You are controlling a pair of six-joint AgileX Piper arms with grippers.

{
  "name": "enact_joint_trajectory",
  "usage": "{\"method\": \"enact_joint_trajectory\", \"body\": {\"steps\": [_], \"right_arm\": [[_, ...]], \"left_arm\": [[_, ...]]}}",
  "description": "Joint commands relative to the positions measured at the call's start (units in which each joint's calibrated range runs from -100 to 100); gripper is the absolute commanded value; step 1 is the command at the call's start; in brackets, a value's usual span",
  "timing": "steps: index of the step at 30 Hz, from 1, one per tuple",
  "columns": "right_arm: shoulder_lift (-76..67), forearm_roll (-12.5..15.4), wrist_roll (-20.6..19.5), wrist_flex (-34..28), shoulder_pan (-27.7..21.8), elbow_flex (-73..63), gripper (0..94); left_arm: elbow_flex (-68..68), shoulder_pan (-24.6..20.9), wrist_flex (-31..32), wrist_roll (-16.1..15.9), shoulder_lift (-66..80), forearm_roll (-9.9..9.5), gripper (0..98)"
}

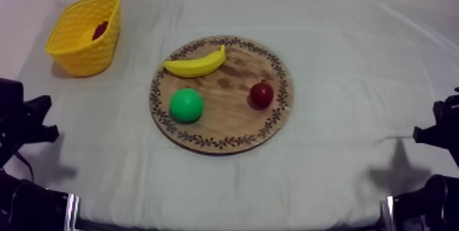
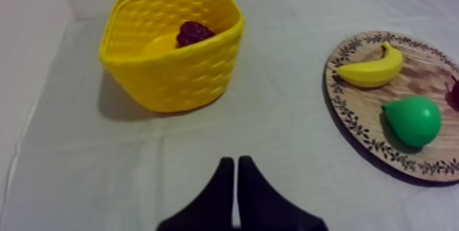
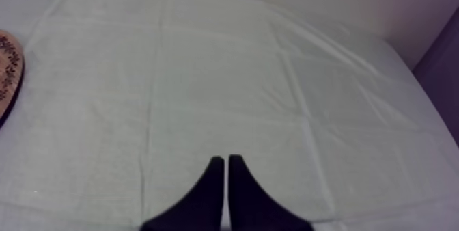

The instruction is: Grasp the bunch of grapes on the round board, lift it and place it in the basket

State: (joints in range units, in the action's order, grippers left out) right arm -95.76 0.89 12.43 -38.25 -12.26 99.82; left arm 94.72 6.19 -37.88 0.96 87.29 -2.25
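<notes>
The table (image 1: 328,35) carries the wooden board (image 1: 225,121) at its middle. The yellow basket (image 1: 85,56) stands well apart from the board, off its banana side. The bunch of grapes (image 2: 194,33) lies inside the basket, so I judge the task done, with nothing left to carry. On the board lie the banana (image 1: 196,63), the pear (image 1: 186,105) and the small red fruit (image 1: 261,95). Both arms sit low, well clear of the board on either side. The left gripper (image 2: 235,162) points toward the cloth between basket and board, the right gripper (image 3: 223,158) at bare cloth beside the board's rim. Each has its fingers pressed together, empty.
</notes>
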Motion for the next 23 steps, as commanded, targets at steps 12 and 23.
{"method": "enact_joint_trajectory", "body": {"steps": [12, 23], "right_arm": [[0.01, 0.01, 0.00, 0.02, 0.01, -0.05, 0.3], [0.01, 0.01, 0.00, 0.02, 0.01, -0.05, 0.3]], "left_arm": [[2.67, 1.82, -1.78, 8.04, 12.51, 0.40, 0.0], [4.52, 1.39, 3.28, 8.39, 12.71, 0.28, 0.0]]}}
